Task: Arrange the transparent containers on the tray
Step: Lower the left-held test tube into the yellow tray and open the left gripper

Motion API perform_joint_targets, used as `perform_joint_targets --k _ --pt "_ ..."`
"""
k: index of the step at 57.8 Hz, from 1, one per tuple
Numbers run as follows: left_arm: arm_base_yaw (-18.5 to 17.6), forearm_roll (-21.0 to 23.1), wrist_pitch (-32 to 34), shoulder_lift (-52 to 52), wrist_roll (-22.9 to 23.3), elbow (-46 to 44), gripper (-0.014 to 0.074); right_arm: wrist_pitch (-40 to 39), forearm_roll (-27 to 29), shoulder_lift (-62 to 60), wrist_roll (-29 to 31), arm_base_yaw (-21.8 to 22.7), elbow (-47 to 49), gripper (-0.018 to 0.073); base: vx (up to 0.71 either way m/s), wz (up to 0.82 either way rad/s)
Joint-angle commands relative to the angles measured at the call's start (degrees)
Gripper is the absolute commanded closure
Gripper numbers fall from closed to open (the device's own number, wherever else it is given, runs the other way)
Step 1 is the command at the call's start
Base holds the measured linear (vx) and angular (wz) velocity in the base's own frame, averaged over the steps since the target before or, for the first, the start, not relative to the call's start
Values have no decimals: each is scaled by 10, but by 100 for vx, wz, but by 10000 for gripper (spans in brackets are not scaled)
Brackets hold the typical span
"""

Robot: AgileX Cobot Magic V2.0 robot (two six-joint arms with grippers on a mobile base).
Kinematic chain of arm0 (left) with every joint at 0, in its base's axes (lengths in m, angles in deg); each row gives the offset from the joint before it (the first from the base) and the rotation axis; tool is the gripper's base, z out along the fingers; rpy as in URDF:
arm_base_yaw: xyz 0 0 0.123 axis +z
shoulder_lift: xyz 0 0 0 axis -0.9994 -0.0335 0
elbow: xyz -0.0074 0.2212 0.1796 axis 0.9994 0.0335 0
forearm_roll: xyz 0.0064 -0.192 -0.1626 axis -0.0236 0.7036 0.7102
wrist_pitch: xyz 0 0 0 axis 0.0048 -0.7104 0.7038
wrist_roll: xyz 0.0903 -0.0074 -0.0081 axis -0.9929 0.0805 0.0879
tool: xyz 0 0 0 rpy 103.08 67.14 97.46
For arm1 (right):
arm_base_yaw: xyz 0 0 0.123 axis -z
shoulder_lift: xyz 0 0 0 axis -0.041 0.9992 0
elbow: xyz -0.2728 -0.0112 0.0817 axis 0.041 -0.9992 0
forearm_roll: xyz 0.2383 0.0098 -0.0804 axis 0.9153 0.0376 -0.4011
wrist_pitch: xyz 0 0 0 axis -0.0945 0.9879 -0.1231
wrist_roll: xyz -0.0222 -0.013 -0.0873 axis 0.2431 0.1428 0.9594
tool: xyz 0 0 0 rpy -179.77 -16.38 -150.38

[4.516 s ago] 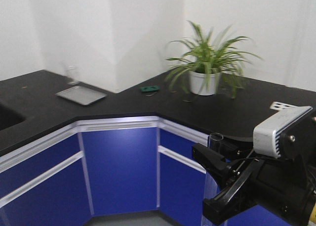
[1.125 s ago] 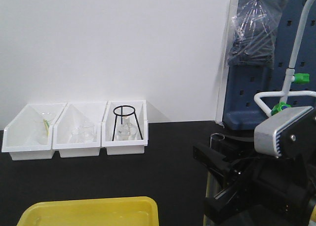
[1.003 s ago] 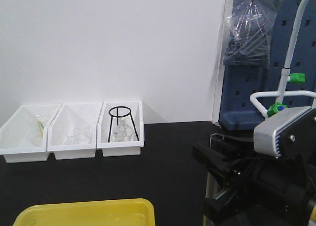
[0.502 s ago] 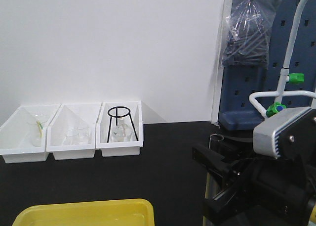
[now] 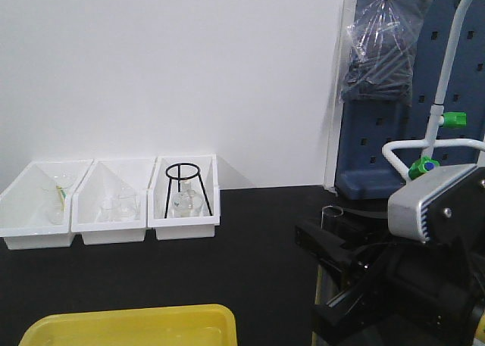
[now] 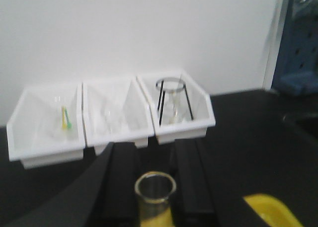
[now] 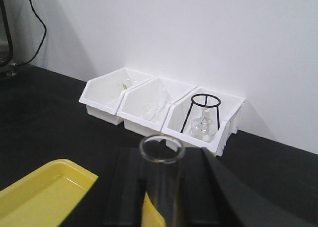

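Each gripper holds a clear glass test tube upright. In the left wrist view, my left gripper [image 6: 155, 160] is shut on a test tube [image 6: 155, 189] whose open rim stands between the black fingers [image 6: 124, 177]. A corner of the yellow tray [image 6: 274, 212] shows at the lower right. In the right wrist view, my right gripper [image 7: 163, 162] is shut on a taller test tube [image 7: 161, 187], with the yellow tray [image 7: 39, 194] lower left of it. The front view shows the right gripper [image 5: 327, 244], its tube [image 5: 331, 214] and the tray [image 5: 129, 323] on the black counter.
Three deep white bins [image 5: 110, 204] stand in a row against the white wall, with glassware inside and a black wire tripod [image 5: 186, 187] in the right one. A blue pegboard unit [image 5: 413, 96] with a hanging plastic bag stands at the right.
The view has swung from a corner counter with a plant to this counter, then drifted so the bins and tray sit slightly further left. Both tubes stay held.
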Motion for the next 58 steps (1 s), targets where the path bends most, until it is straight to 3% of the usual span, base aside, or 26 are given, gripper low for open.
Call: perform_joint_targets --k 1,9,15,22,38,58 --pt "-3 25 -67 -66 8 -53 603 -37 3 -12 0 2 18 571 0 0" --pt "-3 84 -158 -186 -18 -134 603 -37 3 -12 0 2 18 571 0 0" --pt "-3 133 -181 -266 -57 -186 603 -37 3 -12 0 2 18 571 0 0" --pt "-3 170 -191 -345 -67 -223 603 -30 3 -12 0 2 18 571 0 0" --pt "-3 165 -237 -466 -42 -229 603 6 3 -12 -5 2 18 571 0 0" --pt "-3 143 -271 -523 -39 -229 577 5 3 -12 -5 2 18 571 0 0"
